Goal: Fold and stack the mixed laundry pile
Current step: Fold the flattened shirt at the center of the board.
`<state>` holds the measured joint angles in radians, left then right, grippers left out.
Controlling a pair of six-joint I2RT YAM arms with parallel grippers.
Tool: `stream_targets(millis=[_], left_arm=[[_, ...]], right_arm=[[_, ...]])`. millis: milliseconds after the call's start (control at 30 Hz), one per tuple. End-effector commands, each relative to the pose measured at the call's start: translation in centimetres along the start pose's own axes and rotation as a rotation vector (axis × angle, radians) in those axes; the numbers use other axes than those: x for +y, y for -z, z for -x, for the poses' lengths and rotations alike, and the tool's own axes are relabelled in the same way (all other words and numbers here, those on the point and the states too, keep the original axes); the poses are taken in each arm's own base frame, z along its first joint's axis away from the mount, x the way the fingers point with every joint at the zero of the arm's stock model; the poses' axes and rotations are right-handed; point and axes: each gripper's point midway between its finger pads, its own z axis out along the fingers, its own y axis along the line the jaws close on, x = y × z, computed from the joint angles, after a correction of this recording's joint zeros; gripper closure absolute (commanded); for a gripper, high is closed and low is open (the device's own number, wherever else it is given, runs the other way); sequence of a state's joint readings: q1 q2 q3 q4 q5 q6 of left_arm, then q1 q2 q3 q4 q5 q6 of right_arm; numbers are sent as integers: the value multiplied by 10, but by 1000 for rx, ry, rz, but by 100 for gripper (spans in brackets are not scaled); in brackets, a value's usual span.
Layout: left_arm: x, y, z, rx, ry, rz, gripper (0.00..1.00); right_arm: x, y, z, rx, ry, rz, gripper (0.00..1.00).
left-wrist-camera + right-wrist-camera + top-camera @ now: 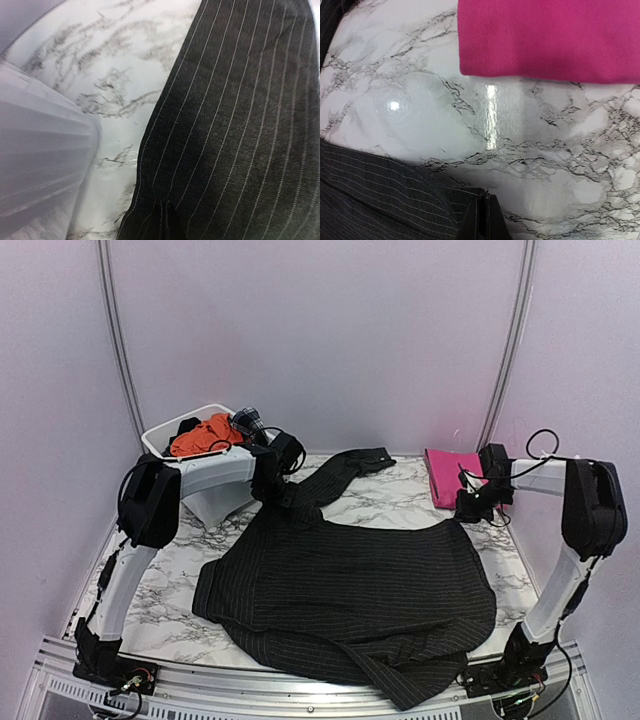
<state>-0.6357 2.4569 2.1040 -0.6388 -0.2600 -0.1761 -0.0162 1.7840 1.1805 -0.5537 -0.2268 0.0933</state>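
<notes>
Marble tabletop (160, 590), pale walls (320, 330) all round. The black pinstriped shirt (350, 590) lies spread across the middle. At far left a white tub (165, 435) holds an orange garment (205, 435) and a plaid piece (248, 422). At far right there's a folded pink cloth (450, 475). The left tool (162, 220) is pinched shut on the shirt beside the tub. The right tool (485, 217) is pinched on its far right corner, with bare marble between it and the pink cloth.

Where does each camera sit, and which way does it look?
Top: above and behind the robot, facing down over the table; both arms show.
Left wrist: faces down at the shirt beside the tub; left gripper, bottom, shut on it.
Right wrist: faces down at the pink cloth and shirt corner; right gripper, bottom, shut on the corner.
Shared: the shirt, in all.
</notes>
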Motion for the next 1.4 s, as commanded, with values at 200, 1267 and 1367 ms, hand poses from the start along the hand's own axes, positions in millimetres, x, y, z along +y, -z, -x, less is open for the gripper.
stream_targets(millis=[200, 1267, 1367], left_arm=[[16, 91, 49, -168, 19, 3, 100], [-35, 173, -137, -87, -163, -52, 100], [-39, 181, -148, -84, -185, -86, 89]], right_arm=[[13, 53, 34, -149, 10, 11, 100], [-6, 56, -66, 15, -213, -45, 100], [-9, 52, -74, 43, -230, -47, 100]])
